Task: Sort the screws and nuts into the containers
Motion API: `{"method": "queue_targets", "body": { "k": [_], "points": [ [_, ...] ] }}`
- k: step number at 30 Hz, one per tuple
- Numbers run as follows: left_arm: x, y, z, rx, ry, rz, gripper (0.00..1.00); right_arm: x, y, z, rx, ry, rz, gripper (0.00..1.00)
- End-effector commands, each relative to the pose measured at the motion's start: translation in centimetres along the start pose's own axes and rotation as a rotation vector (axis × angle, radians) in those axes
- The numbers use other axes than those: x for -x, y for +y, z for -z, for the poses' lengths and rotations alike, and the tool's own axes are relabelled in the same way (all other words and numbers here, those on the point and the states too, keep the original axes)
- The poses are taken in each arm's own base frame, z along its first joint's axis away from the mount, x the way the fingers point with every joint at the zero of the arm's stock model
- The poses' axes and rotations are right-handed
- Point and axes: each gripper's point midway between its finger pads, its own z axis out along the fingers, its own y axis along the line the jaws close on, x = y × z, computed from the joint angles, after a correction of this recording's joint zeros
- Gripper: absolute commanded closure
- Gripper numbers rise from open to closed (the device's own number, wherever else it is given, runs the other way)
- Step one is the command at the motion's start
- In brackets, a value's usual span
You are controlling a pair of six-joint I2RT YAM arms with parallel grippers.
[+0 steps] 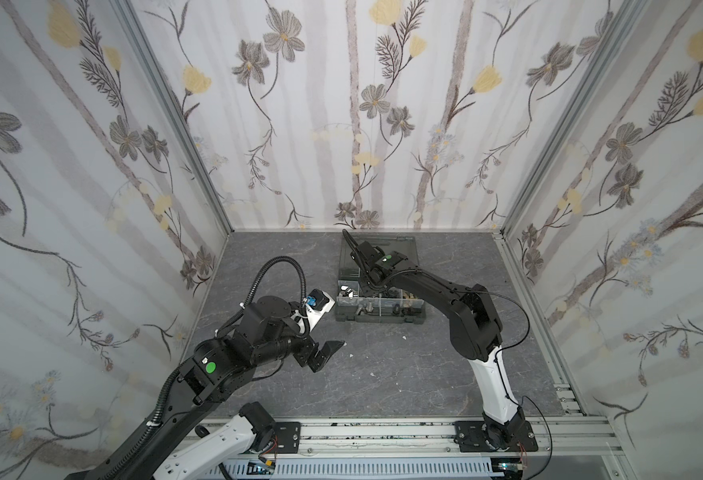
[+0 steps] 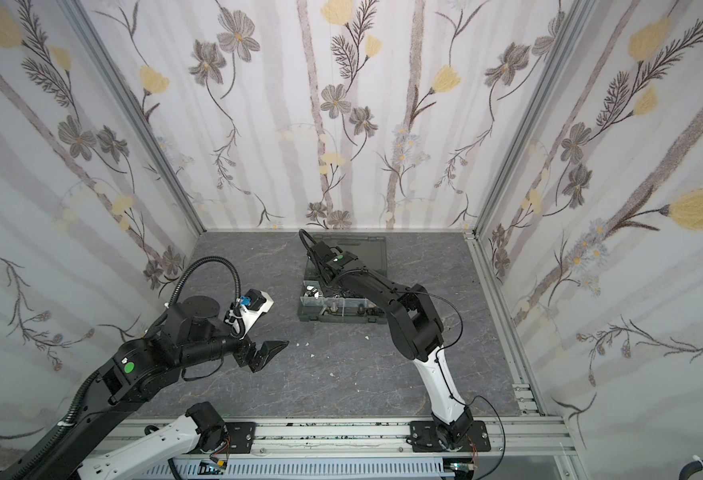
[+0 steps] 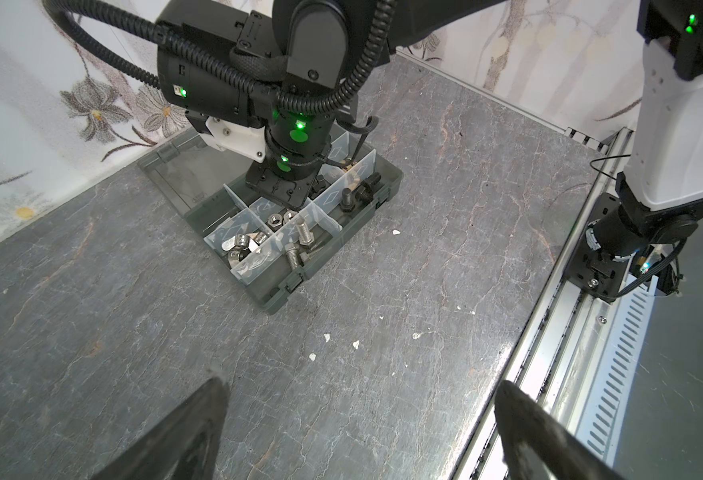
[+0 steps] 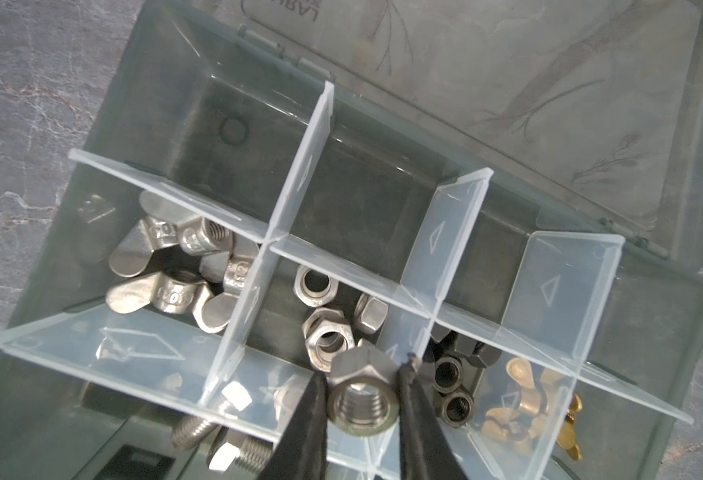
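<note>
I see my right gripper (image 4: 364, 370) clamped on a silver hex nut (image 4: 360, 405), just above the compartment (image 4: 277, 303) where other silver nuts (image 4: 329, 336) lie. My left gripper (image 3: 360, 382) stands wide, well apart from the organizer case (image 3: 283, 291).

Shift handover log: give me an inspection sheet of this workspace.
Surface: dark marbled tabletop.
Job's things: open organizer case; wing nuts, silver hex nuts, black nuts, brass wing nuts, bolts in separate compartments.
Clutter: white specks on the tabletop.
Grippers: right gripper shut on a silver hex nut above the case; left gripper open, empty.
Cables: corrugated conduit loops above left arm; thin cable off right arm.
Surroundings: floral walls, aluminium front rail.
</note>
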Motion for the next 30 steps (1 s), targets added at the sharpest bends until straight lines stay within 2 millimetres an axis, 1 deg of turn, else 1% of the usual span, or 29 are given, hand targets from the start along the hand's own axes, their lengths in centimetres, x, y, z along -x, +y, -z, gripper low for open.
{"method": "queue_targets", "body": {
  "k": [1, 12, 19, 22, 23, 25, 30],
  "points": [
    [0.2, 0.0, 0.3, 0.003, -0.004, -0.012, 0.00, 0.0, 0.6, -0.5, 0.024, 0.004, 0.018, 0.75],
    [0.2, 0.0, 0.2, 0.004, -0.002, -0.012, 0.00, -0.3, 0.7, -0.9, 0.025, 0.015, 0.023, 0.71],
    [0.2, 0.2, 0.5, 0.013, -0.007, -0.006, 0.00, -0.6, 0.9, -0.9, 0.041, 0.031, 0.030, 0.65],
    [0.2, 0.1, 0.5, 0.012, -0.007, -0.006, 0.00, -0.4, 0.7, -0.4, 0.033, 0.023, 0.032, 0.64],
    [0.2, 0.1, 0.5, 0.014, -0.008, -0.007, 0.00, -0.3, 0.7, -0.1, 0.038, 0.018, 0.033, 0.66],
    [0.3, 0.2, 0.4, 0.017, -0.009, -0.007, 0.00, -0.2, 0.8, 0.4, 0.050, 0.014, 0.035, 0.67],
    [0.3, 0.2, 0.3, 0.014, -0.008, -0.012, 0.00, -0.4, 0.2, 2.1, 0.049, 0.002, 0.044, 0.62]
  ]
}}
